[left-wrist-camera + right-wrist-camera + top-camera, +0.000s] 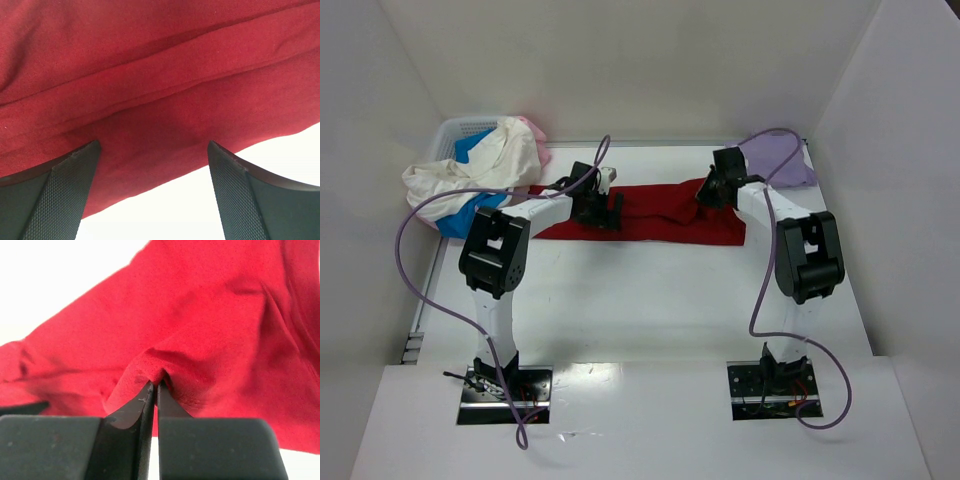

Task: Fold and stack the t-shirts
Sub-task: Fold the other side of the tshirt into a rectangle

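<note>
White basket point(455, 130): it sits far left of the dark red shirt point(660, 205). A cream-white shirt point(485, 165), a blue shirt point(460, 215) and a pink shirt point(533, 135) spill out of it in a heap.
Left tool point(152, 150): wide open over the left part of the dark red shirt, at its near edge. It holds nothing.
Dark red shirt: it lies flat on the worktop point(650, 300) as a long strip, between the two tools.
Right tool point(155, 385): squeezed tight on a small pinch of the dark red shirt, near its right end.
Lavender shirt point(780, 160): it lies just behind the right end of the dark red shirt, in the corner.
Left-side worry: if only the right side lifts, the shirt may drag and bunch up, because the left tool has no grip yet.
Right-side worry: the pinch is thin, so the cloth could slip out with a quick pull.
Left arm: it reaches forward and bends inward, wrist low over the dark red shirt.
Right arm: it reaches forward and leans inward too, wrist tipped down onto the dark red shirt.
</note>
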Controlling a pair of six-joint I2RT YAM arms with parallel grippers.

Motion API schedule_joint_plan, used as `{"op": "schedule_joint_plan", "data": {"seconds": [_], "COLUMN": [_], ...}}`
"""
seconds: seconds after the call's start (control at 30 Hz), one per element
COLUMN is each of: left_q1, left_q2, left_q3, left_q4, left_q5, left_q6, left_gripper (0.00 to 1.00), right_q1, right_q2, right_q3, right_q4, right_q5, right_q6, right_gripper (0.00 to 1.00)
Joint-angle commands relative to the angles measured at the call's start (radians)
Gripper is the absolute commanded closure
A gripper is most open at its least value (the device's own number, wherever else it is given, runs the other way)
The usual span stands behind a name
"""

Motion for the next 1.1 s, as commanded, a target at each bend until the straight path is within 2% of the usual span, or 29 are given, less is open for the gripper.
{"op": "schedule_joint_plan", "data": {"seconds": [0.0,0.43,0.5,0.57,0.6,0.67,0.8,0.93,1.07], "left_q1": [-0.004,-0.004,-0.004,-0.004,-0.004,-0.004,-0.004,-0.004,-0.004], "left_q2": [0.043,0.062,0.062,0.062,0.062,0.062,0.052,0.052,0.033], "left_q3": [-0.001,-0.001,-0.001,-0.001,-0.001,-0.001,-0.001,-0.001,-0.001], "left_q4": [-0.009,-0.009,-0.009,-0.018,-0.018,-0.018,-0.018,-0.018,-0.027], "left_q5": [0.006,0.015,0.015,0.015,0.015,0.015,0.024,0.024,0.015], "left_q6": [0.011,0.011,0.011,0.011,0.011,0.011,0.002,0.002,-0.007], "left_gripper": [0.05,0.03,0.03,0.03,0.03,0.03,0.03,0.03,0.03], "right_q1": [0.006,-0.004,-0.004,-0.004,-0.014,-0.014,-0.033,-0.033,-0.033], "right_q2": [0.058,0.317,0.36,0.37,0.382,0.371,0.319,0.224,0.106], "right_q3": [0.134,0.472,0.507,0.547,0.558,0.558,0.547,0.468,0.31], "right_q4": [0.005,0.004,-0.006,-0.019,-0.031,-0.031,-0.022,-0.031,-0.009], "right_q5": [0.029,0.0,-0.011,-0.011,-0.011,-0.011,-0.011,-0.011,-0.058], "right_q6": [-0.034,-0.034,-0.043,-0.043,-0.043,-0.043,-0.055,-0.066,-0.066], "right_gripper": [0.94,0.9,0.81,0.62,0.56,0.45,0.36,0.37,0.42]}}
